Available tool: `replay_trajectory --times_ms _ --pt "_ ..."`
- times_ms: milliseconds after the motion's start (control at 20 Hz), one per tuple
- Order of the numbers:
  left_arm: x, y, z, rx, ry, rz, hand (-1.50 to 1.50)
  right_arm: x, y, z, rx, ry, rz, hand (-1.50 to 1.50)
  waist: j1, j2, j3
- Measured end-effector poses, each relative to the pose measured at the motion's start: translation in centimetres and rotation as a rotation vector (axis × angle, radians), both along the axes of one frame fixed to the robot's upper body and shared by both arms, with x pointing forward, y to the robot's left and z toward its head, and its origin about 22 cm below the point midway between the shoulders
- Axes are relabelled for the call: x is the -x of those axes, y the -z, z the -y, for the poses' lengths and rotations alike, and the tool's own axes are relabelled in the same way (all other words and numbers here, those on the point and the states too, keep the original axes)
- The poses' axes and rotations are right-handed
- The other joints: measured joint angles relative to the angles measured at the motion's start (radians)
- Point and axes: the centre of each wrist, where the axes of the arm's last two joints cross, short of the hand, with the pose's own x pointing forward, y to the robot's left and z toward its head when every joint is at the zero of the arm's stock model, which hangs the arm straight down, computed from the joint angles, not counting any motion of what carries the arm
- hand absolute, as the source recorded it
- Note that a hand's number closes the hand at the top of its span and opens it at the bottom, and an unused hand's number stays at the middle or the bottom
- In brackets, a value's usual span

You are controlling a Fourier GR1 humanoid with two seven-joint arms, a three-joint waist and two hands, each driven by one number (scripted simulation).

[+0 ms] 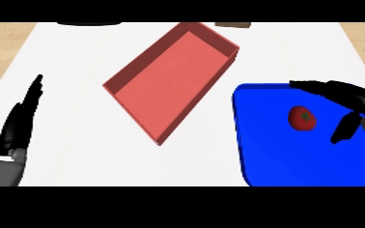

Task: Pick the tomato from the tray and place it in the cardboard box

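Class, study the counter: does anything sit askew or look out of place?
The red box lies turned diagonally to the counter's edges, unlike the blue tray. The tomato is whole; nothing is spilled.

A white counter top (85, 53) fills the view, with a dark object (89, 23) and a brown one (233, 25) at its far edge.

You are looking down at what is passing for a kitchen counter: a white worktop (85, 53) with wood showing past its far corners, carrying a blue tray (285, 159) with a tomato (302, 118) and a red box (171, 82).
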Motion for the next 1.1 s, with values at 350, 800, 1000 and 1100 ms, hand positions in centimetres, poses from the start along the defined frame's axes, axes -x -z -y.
replay_trajectory --times_ms 350,800,1000,1100 --pt "0.1 -0.9 -0.4 0.008 -0.004 -0.004 0.00 0.3 -0.5 -1.3 -0.037 -0.044 0.012 -1.50 -0.007 -0.003 -0.001" --pt "0.7 -0.6 -0.6 0.001 -0.007 -0.006 0.00 2.3 -0.7 -2.9 0.016 -0.065 -0.010 -1.50 -0.008 -0.003 -0.001" --pt "1.0 -0.1 -0.6 0.002 -0.011 -0.006 0.00 2.0 0.2 -3.9 0.062 -0.042 -0.045 -1.50 -0.005 -0.002 0.000" --pt "1.0 -0.1 -0.3 -0.001 -0.006 0.000 0.00 1.8 1.0 -4.2 0.076 -0.031 -0.055 -1.50 -0.003 -0.001 0.000"
